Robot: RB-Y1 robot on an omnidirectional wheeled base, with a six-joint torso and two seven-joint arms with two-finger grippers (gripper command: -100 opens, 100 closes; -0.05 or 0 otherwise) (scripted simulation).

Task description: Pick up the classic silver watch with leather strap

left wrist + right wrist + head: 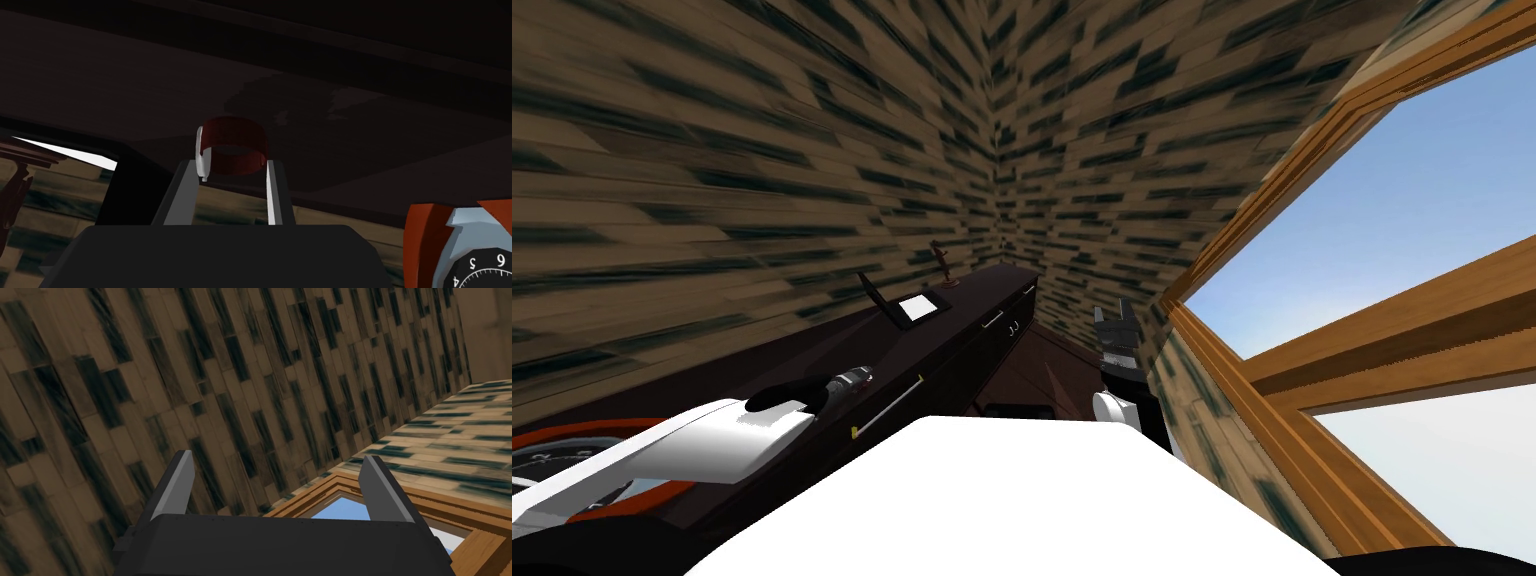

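Two fingers (182, 195) of the left gripper (231, 164) are clamped on the red-strapped silver watch (235, 145) at mid-frame, the right gripper (272, 478) is spread, and a steady lift off the dark cabinet (952, 340) is judged next.

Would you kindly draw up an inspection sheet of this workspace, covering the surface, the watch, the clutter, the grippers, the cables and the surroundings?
Surface: long dark cabinet along the wall, with handles on its front.
Job's things: watch with a reddish-brown strap and silver case, between the left fingertips; whether it is clear of the top cannot be told.
Clutter: red-rimmed clock close by the watch; what looks like an open laptop and a small dark figurine farther along.
Grippers: left gripper has its fingers pressed on the watch's sides; right gripper is open, raised near the window.
Cables: nothing seen.
Surroundings: patterned brown walls; wood-framed window showing sky on the right.
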